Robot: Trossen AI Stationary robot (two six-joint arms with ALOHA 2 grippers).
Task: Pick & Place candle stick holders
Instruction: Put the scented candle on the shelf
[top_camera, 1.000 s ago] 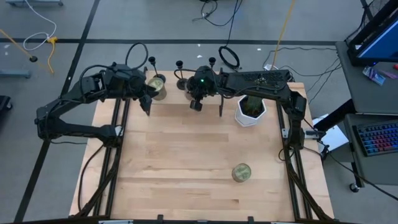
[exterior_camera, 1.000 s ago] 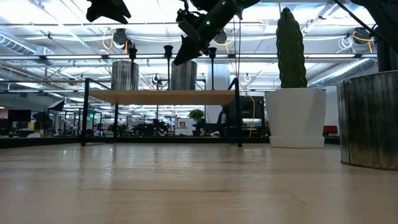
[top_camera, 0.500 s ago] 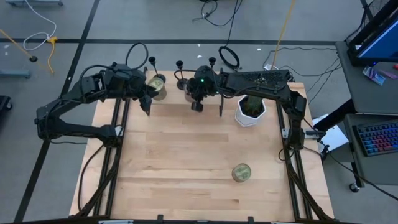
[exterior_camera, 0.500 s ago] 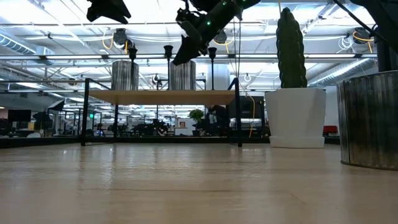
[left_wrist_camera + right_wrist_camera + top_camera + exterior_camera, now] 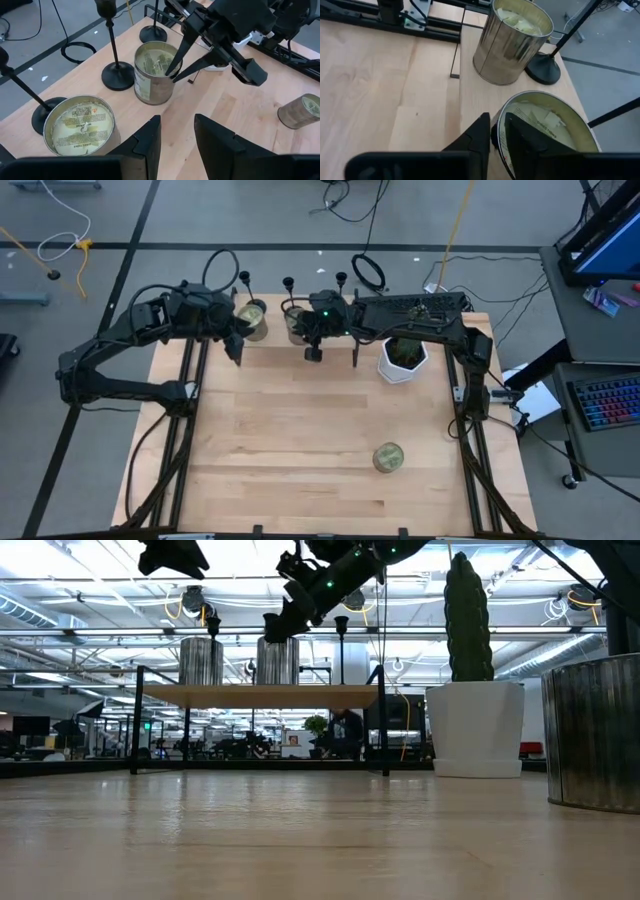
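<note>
Three black candle stick holders (image 5: 289, 284) stand on their round bases along the table's far edge; they also show in the left wrist view (image 5: 117, 77). None is touched. My right gripper (image 5: 313, 348) is shut on the rim of a greenish-gold jar (image 5: 297, 325) in front of them. A second jar (image 5: 252, 320) stands to its left. My left gripper (image 5: 236, 346) is open and empty above the table, just near of that second jar (image 5: 82, 127). My right gripper pinches the jar's wall at its rim (image 5: 499, 131), one finger inside the jar (image 5: 176, 54) and one outside (image 5: 200, 67). The fingers slant down from the near right. The jar stands upright with its bottom on a raised wooden shelf.
A white pot with a green cactus (image 5: 402, 358) stands right of my right gripper. A third jar (image 5: 388, 458) stands toward the near right. The middle of the wooden table (image 5: 300, 430) is bare. Cables lie on the floor beyond the far edge.
My right gripper has gone a little toward the table's left edge, still shut on the jar's rim. The jar has slid with it along the raised shelf, upright, closer to the second jar.
</note>
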